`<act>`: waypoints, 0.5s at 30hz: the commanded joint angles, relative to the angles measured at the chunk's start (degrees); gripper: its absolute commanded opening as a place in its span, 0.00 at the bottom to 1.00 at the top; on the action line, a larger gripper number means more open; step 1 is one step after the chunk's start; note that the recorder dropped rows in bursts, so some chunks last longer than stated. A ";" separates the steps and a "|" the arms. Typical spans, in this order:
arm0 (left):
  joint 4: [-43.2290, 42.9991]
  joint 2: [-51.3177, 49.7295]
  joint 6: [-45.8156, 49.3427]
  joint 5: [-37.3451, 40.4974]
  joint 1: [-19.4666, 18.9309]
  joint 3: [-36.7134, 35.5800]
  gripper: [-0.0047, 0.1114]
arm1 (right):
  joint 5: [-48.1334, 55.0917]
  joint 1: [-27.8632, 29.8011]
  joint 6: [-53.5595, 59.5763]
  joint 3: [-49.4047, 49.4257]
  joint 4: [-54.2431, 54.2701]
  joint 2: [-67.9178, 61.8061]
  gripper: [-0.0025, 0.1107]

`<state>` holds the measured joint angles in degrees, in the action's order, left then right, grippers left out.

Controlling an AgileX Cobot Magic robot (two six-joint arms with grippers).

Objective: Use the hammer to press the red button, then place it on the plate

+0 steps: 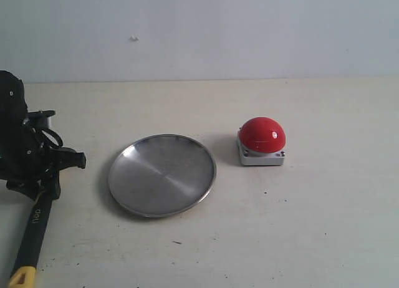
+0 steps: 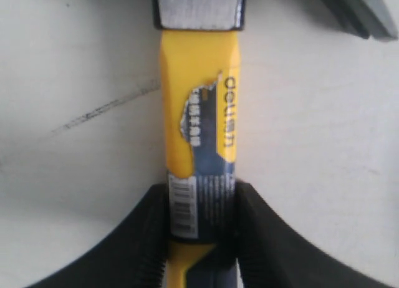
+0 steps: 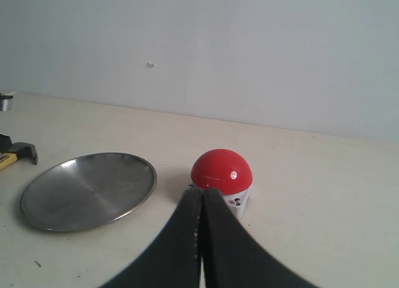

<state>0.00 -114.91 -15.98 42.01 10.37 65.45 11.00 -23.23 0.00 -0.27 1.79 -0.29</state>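
Observation:
The hammer [image 1: 34, 229] lies on the table at the far left, its yellow end toward the front edge. My left gripper [image 1: 43, 182] sits over the handle near the head. In the left wrist view both black fingers press the sides of the yellow-and-black handle [image 2: 199, 113], and the steel head [image 2: 199, 7] lies beyond them. The silver plate [image 1: 162, 174] is in the middle of the table, with nothing on it. Right of it stands the red button [image 1: 262, 135]. My right gripper [image 3: 201, 194] is shut with nothing in it, well back from the button [image 3: 221, 169].
A plain wall runs along the back of the pale table [image 1: 324, 225]. In the right wrist view the plate [image 3: 87, 189] lies beside the button, and the hammer's claw [image 3: 22, 151] shows at that frame's edge. The right arm is outside the exterior view.

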 commanded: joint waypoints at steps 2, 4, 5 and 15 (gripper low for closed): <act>0.93 0.95 1.18 -1.06 0.23 0.06 0.04 | -0.39 0.21 0.00 0.27 -0.14 0.29 0.02; 0.93 1.83 1.40 -1.05 0.23 0.06 0.04 | -0.39 0.21 0.00 0.27 -0.14 0.29 0.02; 0.93 2.25 1.40 -0.77 0.23 0.06 0.04 | -0.39 0.21 0.00 0.27 -0.14 0.29 0.02; 1.28 4.20 2.21 -0.53 0.23 0.06 0.04 | -0.39 0.21 0.00 0.27 -0.14 0.29 0.02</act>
<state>0.45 -111.60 -14.19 41.90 10.37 65.45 11.00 -23.23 0.00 -0.27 1.79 -0.29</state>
